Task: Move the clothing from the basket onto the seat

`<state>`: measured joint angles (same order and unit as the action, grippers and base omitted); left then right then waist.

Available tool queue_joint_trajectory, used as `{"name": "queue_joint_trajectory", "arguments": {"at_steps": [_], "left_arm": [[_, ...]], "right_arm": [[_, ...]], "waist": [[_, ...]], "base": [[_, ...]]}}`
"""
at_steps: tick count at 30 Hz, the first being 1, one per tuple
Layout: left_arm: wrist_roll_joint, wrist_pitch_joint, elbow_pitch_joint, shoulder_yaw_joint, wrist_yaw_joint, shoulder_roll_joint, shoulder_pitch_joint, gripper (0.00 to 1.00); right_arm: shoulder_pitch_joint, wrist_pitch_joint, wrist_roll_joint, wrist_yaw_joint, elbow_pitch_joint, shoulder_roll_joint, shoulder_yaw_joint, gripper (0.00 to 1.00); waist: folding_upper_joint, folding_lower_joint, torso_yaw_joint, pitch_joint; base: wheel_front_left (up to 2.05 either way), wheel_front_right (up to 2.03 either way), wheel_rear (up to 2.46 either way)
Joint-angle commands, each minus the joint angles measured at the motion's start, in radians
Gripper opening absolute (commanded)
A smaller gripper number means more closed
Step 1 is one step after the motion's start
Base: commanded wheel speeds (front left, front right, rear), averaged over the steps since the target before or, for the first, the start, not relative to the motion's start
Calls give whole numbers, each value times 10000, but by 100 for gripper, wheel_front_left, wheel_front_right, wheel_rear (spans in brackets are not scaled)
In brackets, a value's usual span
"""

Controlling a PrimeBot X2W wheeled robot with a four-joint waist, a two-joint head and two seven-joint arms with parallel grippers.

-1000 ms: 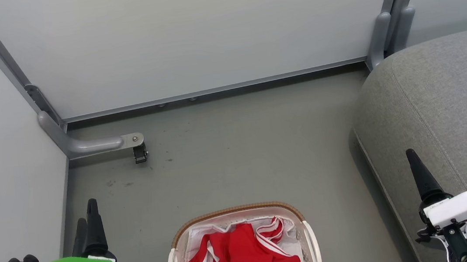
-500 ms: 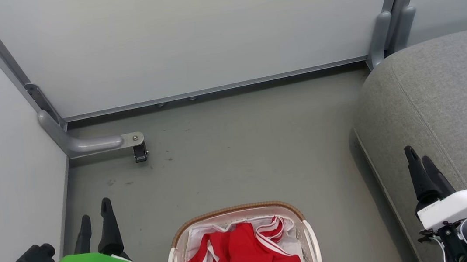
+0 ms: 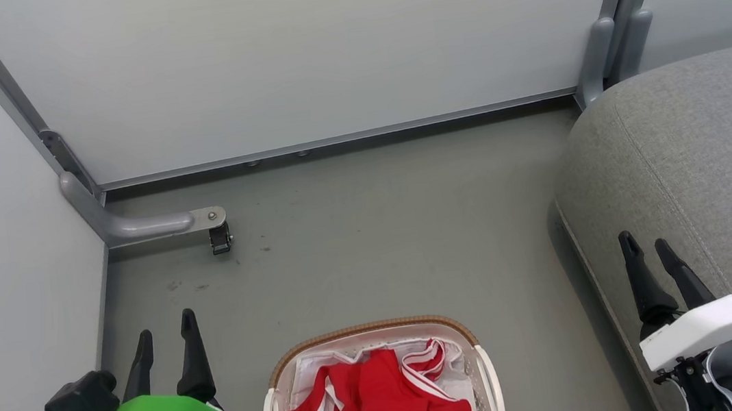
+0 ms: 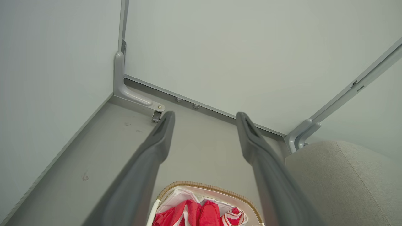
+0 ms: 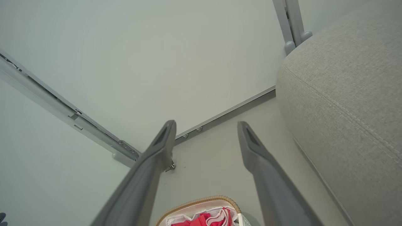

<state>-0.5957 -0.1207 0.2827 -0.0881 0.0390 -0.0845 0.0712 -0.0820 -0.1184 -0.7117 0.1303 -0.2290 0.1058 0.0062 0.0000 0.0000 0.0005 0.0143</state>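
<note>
The red clothing (image 3: pixel 378 404) with white panels and striped trim lies bunched in the white basket (image 3: pixel 489 377) with a brown woven rim, on the floor at the bottom middle of the head view. The clothing (image 4: pixel 198 215) and basket (image 4: pixel 201 185) also show at the bottom of the left wrist view, and the basket (image 5: pixel 201 201) again in the right wrist view. The grey seat (image 3: pixel 698 154) rises at the right. My left gripper (image 3: pixel 166 325) stands open left of the basket. My right gripper (image 3: pixel 646 242) stands open over the seat's front edge. Both are empty.
Pale partition panels (image 3: pixel 294 55) wall in the back and left. A grey metal foot with a small caster (image 3: pixel 218 239) juts onto the floor at the back left. Grey floor (image 3: pixel 377 245) lies open between the basket and the back panel.
Both grippers have turned so that their two fingers now show side by side. The left one has shifted right toward the basket, and the right one has shifted left.
</note>
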Motion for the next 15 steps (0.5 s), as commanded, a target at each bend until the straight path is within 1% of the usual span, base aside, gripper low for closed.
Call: {"name": "queue_joint_trajectory", "arguments": {"at_steps": [1, 8, 15], "left_arm": [[379, -98, -71, -70, -66, -139, 108, 100], [1005, -285, -100, -255, -241, -178, 58, 100], [1713, -464, -137, -355, -300, -166, 11, 100]], "right_arm": [[-62, -123, 353, 4, 136, 138, 36, 100], [45, -312, 1278, 4, 131, 157, 63, 100], [-3, -488, 2092, 4, 74, 77, 198, 100]], "waist": [[0, 0, -2, -2], [0, 0, 15, -12], [0, 0, 13, -24]], "base": [[0, 0, 0], [0, 0, 0], [0, 0, 0]]}}
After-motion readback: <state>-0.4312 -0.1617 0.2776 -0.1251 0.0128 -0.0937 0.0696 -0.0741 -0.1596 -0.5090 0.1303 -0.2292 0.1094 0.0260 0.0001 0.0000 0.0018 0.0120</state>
